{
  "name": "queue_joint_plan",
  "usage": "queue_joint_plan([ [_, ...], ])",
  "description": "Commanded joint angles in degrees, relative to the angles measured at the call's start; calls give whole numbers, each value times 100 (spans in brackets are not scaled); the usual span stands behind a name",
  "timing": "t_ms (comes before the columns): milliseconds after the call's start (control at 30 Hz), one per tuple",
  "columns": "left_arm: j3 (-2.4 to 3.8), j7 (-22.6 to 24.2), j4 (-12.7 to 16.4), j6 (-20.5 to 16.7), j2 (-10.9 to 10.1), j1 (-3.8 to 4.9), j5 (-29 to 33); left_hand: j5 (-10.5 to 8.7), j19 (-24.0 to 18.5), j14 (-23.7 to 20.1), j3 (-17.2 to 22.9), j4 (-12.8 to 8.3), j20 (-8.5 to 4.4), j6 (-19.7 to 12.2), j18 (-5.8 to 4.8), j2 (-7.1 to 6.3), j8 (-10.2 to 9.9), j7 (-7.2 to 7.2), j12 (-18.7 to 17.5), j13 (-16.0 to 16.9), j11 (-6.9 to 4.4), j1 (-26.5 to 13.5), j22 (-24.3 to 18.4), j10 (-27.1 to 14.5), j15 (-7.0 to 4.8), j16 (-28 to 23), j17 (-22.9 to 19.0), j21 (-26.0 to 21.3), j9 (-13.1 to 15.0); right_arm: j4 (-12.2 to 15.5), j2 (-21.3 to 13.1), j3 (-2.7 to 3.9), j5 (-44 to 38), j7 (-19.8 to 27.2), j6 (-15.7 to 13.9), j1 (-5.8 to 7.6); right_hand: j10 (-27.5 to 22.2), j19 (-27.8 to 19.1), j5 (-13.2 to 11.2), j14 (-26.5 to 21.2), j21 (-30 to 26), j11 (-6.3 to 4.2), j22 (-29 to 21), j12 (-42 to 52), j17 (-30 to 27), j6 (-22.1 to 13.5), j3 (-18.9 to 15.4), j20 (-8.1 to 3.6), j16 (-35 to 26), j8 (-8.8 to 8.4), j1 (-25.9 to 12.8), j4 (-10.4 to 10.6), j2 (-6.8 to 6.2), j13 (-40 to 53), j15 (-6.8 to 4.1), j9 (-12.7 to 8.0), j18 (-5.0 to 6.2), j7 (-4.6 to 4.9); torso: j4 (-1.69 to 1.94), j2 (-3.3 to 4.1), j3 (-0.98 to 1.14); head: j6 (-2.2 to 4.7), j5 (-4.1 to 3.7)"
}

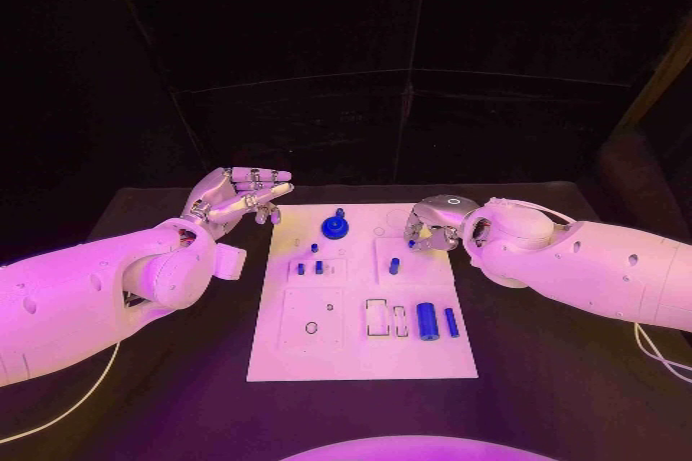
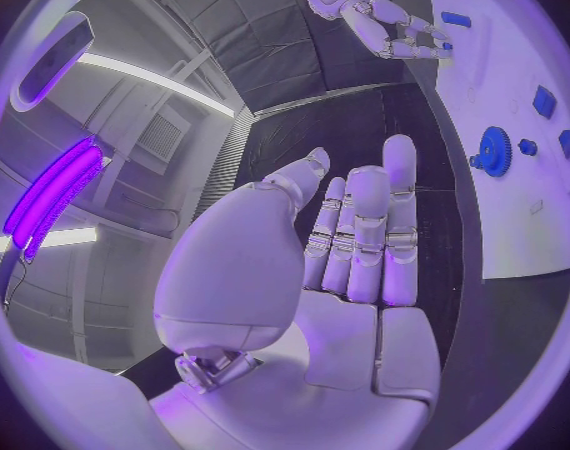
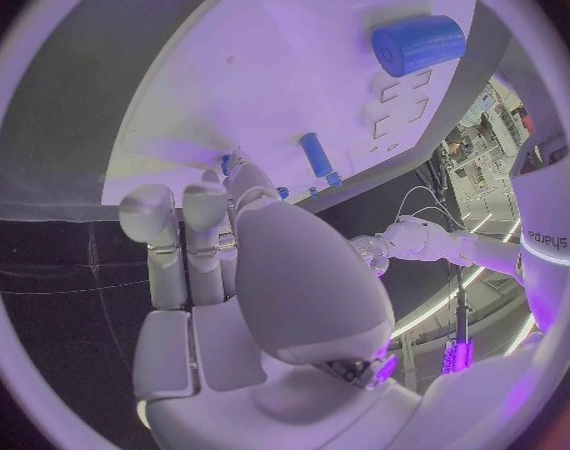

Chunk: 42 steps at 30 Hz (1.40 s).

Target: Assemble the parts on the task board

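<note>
Right hand [image 1: 436,224] low over the far right part of the board [image 1: 289,356], fingers curled down near a small blue peg [image 1: 394,266]. From the right wrist view, fingertips [image 3: 239,177] close to a small blue piece at the board surface, but not possible to tell if pinched or only touched; grip state cannot be told. Left hand [image 1: 235,198] raised beside the far left corner of the board, off the plate, fingers apart and stretched, holding nothing.

On the board: blue gear [image 1: 336,224] standing at the far middle; short pegs [image 1: 309,268] left of centre; thick cylinder [image 1: 427,321] and thinner pin [image 1: 451,322] lying near the right front, next to open slots [image 1: 378,317].

Probably an early step: picking or seating a small peg at the far right. Most parts not yet placed. Next move calls for a sure pinch on the small piece, then a straight lift without knocking the gear. Left hand free to steady the board on the worktop [image 1: 173,381].
</note>
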Motion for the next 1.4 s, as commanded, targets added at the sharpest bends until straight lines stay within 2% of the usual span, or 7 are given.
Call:
queue_joint_plan([
  [33, 4, 62, 14, 83, 2, 5, 65, 38, -43, -43, -27, -11, -4, 21, 74, 38, 19, 22, 23, -2, -1, 13, -10, -31, -1, -23, -14, -37, -3, -20, 22, 2, -7, 37, 76, 0, 64, 57, -53, 110, 91, 4, 110, -32, 105, 63, 86, -2, 116, 12, 67, -5, 7, -4, 34, 7, -69, 5, 3, 6, 0, 2, -7],
  [233, 4, 23, 13, 99, 4, 5, 65, 39, -43, -49, -23, -21, -5, 17, 73, 49, 22, 25, 31, -4, 1, 33, -19, -42, 0, -31, -29, -49, -3, -84, 81, 2, 38, 43, 203, -16, 107, 30, -329, 57, 205, 5, 229, -67, 188, 106, 440, -2, 264, 2, 166, -37, 93, -6, 33, 4, -78, 7, 5, 2, -1, -17, -10],
  [367, 4, 6, 6, 101, 5, 5, 65, 40, -43, -51, -17, -29, -5, 16, 73, 60, 26, 26, 38, -5, 2, 50, -25, -48, 0, -35, -35, -58, -3, -107, 101, 2, 48, 18, 307, -28, 169, 69, -412, 54, 321, -7, 380, -69, 314, 163, 675, -2, 402, 15, 188, -73, 89, -3, 29, 9, -100, -2, -1, 0, -1, -30, -7],
  [700, 4, -36, -16, 122, 2, 5, 65, 40, -41, -56, -10, -44, -6, 15, 74, 67, 30, 28, 48, -7, 2, 73, -32, -54, 0, -42, -50, -67, -3, -109, 133, 2, -25, -135, 397, -48, 368, 220, -465, 33, 724, -35, 902, -114, 637, 313, 1769, 6, 849, 13, -192, -226, -313, 7, 26, 12, -179, -19, -3, -3, 1, -59, -26],
  [1067, 4, -59, -22, 123, -4, 5, 65, 40, -40, -60, -9, -50, -6, 15, 74, 68, 33, 28, 53, -7, 2, 82, -35, -56, -1, -47, -61, -71, -3, 122, 17, 4, -132, -175, -365, -69, 510, 335, -491, 29, 902, -62, 1148, -94, 705, 442, 2436, -12, 1009, 26, -516, -432, -485, 16, 4, 20, -222, -49, -3, -9, 1, -54, -27],
  [1300, 4, -74, -36, 126, 1, 5, 66, 39, -39, -63, -8, -57, -6, 13, 74, 67, 34, 30, 56, -8, 3, 91, -38, -59, -1, -52, -70, -74, -3, 345, -131, 8, -103, -181, -645, -68, 518, 348, -476, 24, 936, -61, 1193, -105, 709, 452, 2644, -10, 1049, 17, -637, -525, -562, 15, 6, 19, -228, -40, 2, -10, -4, -48, -45],
  [1400, 3, -92, -79, 123, 10, 5, 66, 38, -38, -65, -15, -66, -6, 1, 73, 54, 32, 37, 60, -11, 8, 96, -43, -73, 1, -56, -79, -82, -5, 495, -235, 17, -84, -190, -712, -66, 526, 354, -475, 22, 950, -63, 1212, -106, 711, 461, 2731, -9, 1066, 16, -686, -570, -591, 17, 8, 19, -231, -40, -1, -12, 6, -38, -33],
])
